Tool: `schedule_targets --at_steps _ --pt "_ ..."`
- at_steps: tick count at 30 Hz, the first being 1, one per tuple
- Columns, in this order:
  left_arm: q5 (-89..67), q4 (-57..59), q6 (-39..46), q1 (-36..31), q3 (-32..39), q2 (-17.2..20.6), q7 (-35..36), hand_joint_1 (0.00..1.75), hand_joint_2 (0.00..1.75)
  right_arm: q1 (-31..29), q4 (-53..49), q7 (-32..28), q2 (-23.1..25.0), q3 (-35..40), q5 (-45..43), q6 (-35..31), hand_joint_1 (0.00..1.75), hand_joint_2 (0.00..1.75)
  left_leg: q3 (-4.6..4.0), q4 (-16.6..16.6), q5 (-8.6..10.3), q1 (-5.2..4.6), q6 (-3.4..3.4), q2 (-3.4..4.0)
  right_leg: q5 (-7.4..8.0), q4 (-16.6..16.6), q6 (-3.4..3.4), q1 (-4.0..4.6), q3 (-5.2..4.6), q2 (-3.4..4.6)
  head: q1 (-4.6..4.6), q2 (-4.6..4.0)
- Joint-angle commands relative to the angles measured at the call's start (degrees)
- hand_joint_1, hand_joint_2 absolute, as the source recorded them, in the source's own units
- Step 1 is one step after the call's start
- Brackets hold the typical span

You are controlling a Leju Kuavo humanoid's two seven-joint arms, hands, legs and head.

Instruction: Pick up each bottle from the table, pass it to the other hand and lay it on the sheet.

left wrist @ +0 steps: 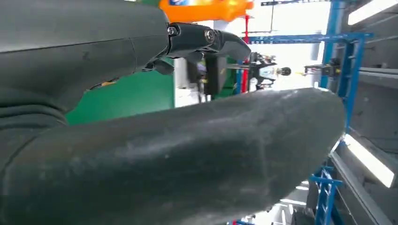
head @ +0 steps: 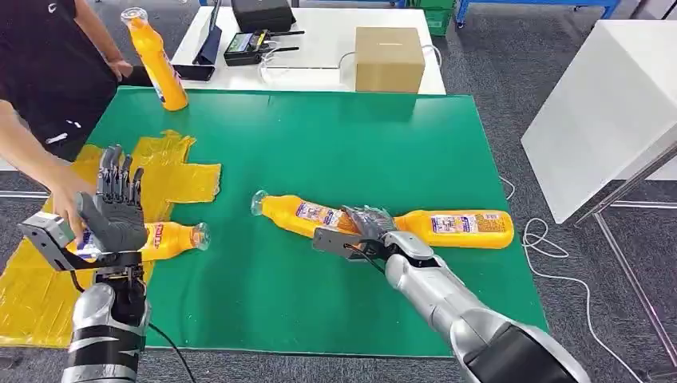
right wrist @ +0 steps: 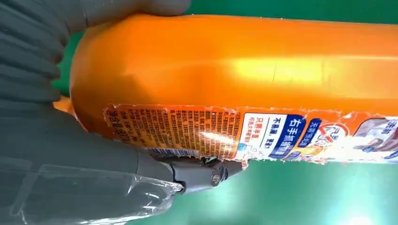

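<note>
Several orange bottles with clear caps are in the head view. My right hand (head: 369,224) grips the base of one bottle (head: 299,213) lying mid-mat; in the right wrist view its fingers (right wrist: 56,42) and thumb wrap that bottle (right wrist: 244,70). A second bottle (head: 461,228) lies just to its right. My left hand (head: 118,209) is held up with its fingers straight and apart, holding nothing. Behind it a third bottle (head: 172,239) lies at the edge of the crumpled yellow sheet (head: 177,171), with a person's hand (head: 65,198) at its base. A fourth bottle (head: 157,62) stands at the mat's far left corner.
The green mat (head: 335,144) covers the table. A person stands at the left, one arm near the standing bottle. Behind the mat a white table holds a cardboard box (head: 389,58) and black devices (head: 247,46). A white table (head: 607,104) stands to the right.
</note>
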Motion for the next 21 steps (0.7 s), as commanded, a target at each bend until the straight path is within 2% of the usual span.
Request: schedule_targets --at_steps 1,2,3,7,10,16,21 --pt "3.66 1.34 -1.85 0.11 2.85 -1.58 3.30 0.00 0.00 0.61 -3.09 -2.89 0.15 -4.55 -0.26 -4.88 1.75 1.75 0.08 0.00 -0.06 0.03 -0.01 -0.15 -0.06 0.00 -0.13 0.02 0.09 0.01 0.00 0.00" --pt "4.94 0.62 -2.45 1.28 2.82 -1.52 3.89 0.00 1.75 0.98 -4.68 -3.50 0.39 -5.37 -0.21 -5.39 1.75 1.75 0.18 0.03 -0.14 0.09 -0.02 -0.20 -0.11 0.00 -0.20 0.07 0.18 0.05 -0.02 0.00" --pt "7.23 0.20 -3.31 2.70 2.75 -1.66 5.42 0.00 1.75 2.59 -9.66 -5.58 0.46 -7.42 -0.79 -7.59 1.75 1.75 0.09 -0.01 -0.09 0.04 -0.01 -0.11 -0.06 -0.02 -0.14 0.03 0.08 0.07 0.00 0.00" --pt "16.72 -2.40 -9.22 9.76 0.72 -3.13 9.28 0.00 1.75 11.98 -37.61 -6.51 -0.59 -10.15 -0.48 -7.83 1.75 1.75 0.18 0.02 -0.26 0.06 -0.02 0.10 -0.12 0.02 -0.23 0.05 0.11 0.37 0.00 0.00" --pt "21.47 -4.11 -12.54 13.63 -3.13 -3.68 12.09 0.00 1.75 16.26 -47.74 -7.53 -0.41 -8.59 -1.03 -7.30 1.75 1.75 0.18 0.04 -0.34 0.09 -0.06 -0.02 -0.22 0.03 -0.22 0.07 0.10 0.25 0.00 0.00" --pt "19.06 -6.95 -11.14 14.75 -9.30 -3.59 11.63 0.00 1.75 20.11 -49.58 -10.42 0.68 -3.43 0.81 -8.28 1.75 1.75 -0.13 0.00 -0.28 0.05 0.00 -0.14 -0.17 -0.03 -0.13 0.04 -0.16 0.00 0.00 0.00" --pt "19.12 -7.37 -10.50 14.87 -11.87 -3.42 11.84 0.00 1.75 19.88 -48.31 -11.12 2.19 -1.36 0.10 -8.47 1.75 1.75 -0.08 0.00 -0.35 0.05 -0.02 -0.12 -0.18 0.00 -0.19 0.04 -0.13 0.09 0.00 0.00"
